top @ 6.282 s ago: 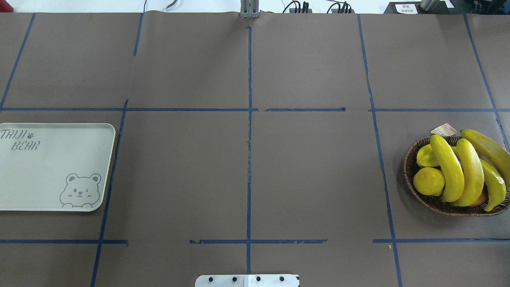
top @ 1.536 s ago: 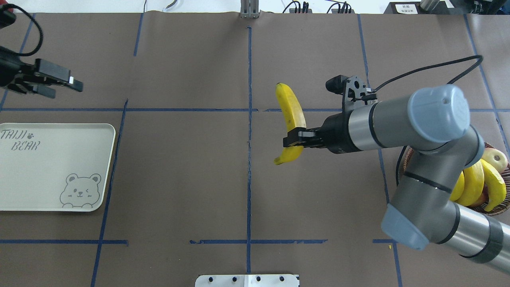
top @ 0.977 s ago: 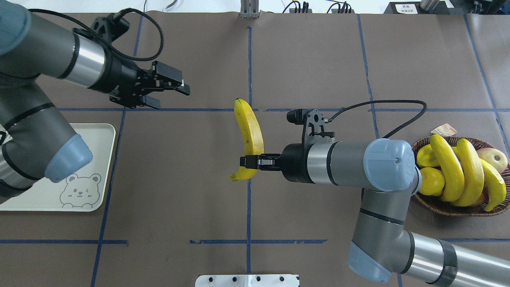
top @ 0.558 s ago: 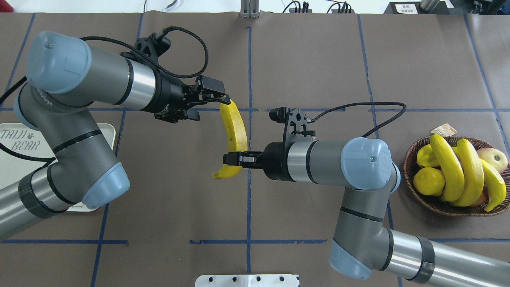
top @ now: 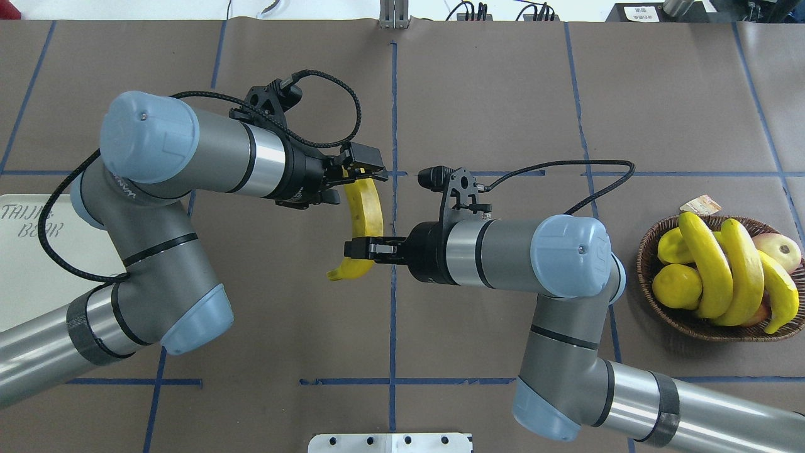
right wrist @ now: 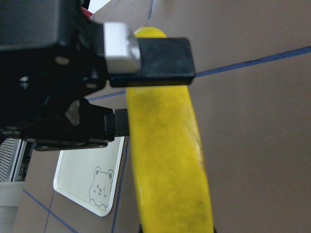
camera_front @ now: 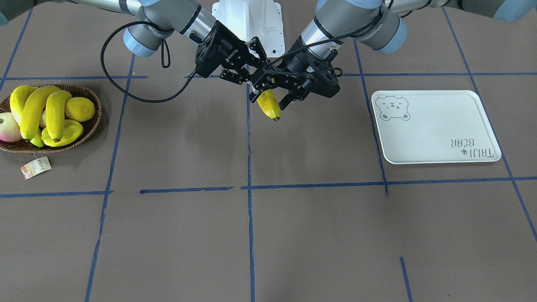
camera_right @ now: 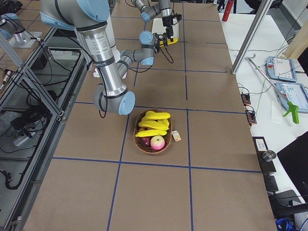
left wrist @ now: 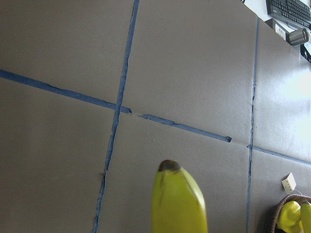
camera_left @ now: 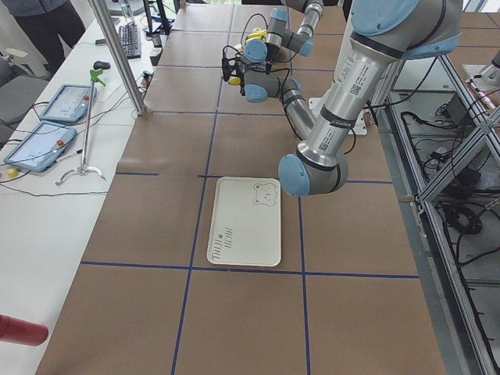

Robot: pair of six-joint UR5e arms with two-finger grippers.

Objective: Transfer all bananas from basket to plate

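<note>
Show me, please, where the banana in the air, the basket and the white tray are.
banana (top: 368,211): overhead view, the middle of its yellow body.
basket (top: 644,267): overhead view, its left woven rim.
tray (camera_front: 436,126): front-facing view, a bare part near its middle.

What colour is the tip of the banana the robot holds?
Dark brown, on the yellow banana. The left wrist view shows it best.

Brown paper (top: 503,94) covers the table, and blue tape (top: 394,107) divides it into squares. A lemon (top: 677,286) and a reddish apple (top: 780,250) are at the right end. On the white side table (camera_left: 39,234) lie two tablets (camera_left: 62,104) and a keyboard (camera_left: 129,39). A person (camera_left: 47,23) stands near.
</note>
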